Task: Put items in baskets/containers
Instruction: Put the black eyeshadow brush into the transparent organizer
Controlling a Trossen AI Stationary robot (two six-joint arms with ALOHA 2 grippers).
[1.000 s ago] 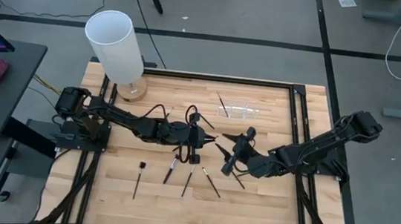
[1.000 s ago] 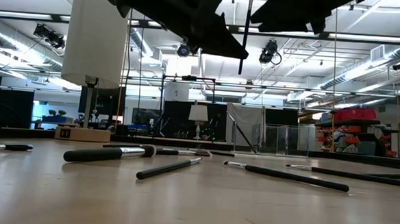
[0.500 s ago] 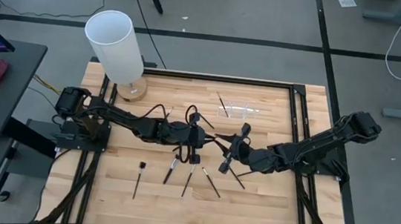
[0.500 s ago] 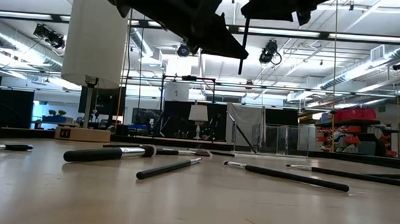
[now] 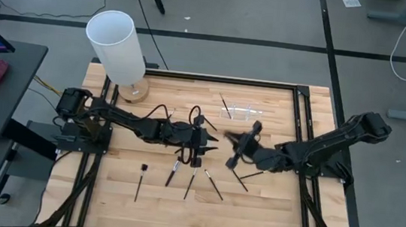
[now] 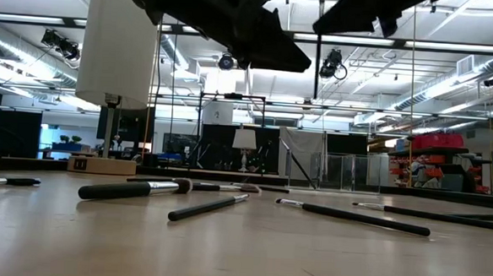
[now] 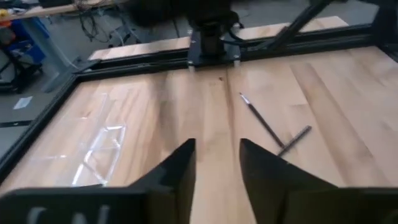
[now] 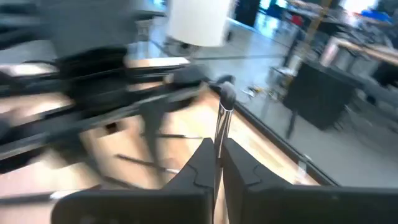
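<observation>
Over mid-bench, a handoff had just happened: the left gripper point(image 5: 201, 144), which a sec ago was clamped on a makeup brush point(image 8: 222, 121), had let go; its jaws now stood apart w/ nothing between them. The right gripper point(image 5: 235, 150), wide open before, had pinched shut on that brush and held it upright above the bench. Clear plastic holder point(image 5: 244, 112) sat nr the far edge, apart from both arms. Other brushes point(image 5: 140, 181) lay toward the near edge. Judging from this, next leg = carry to holder.
</observation>
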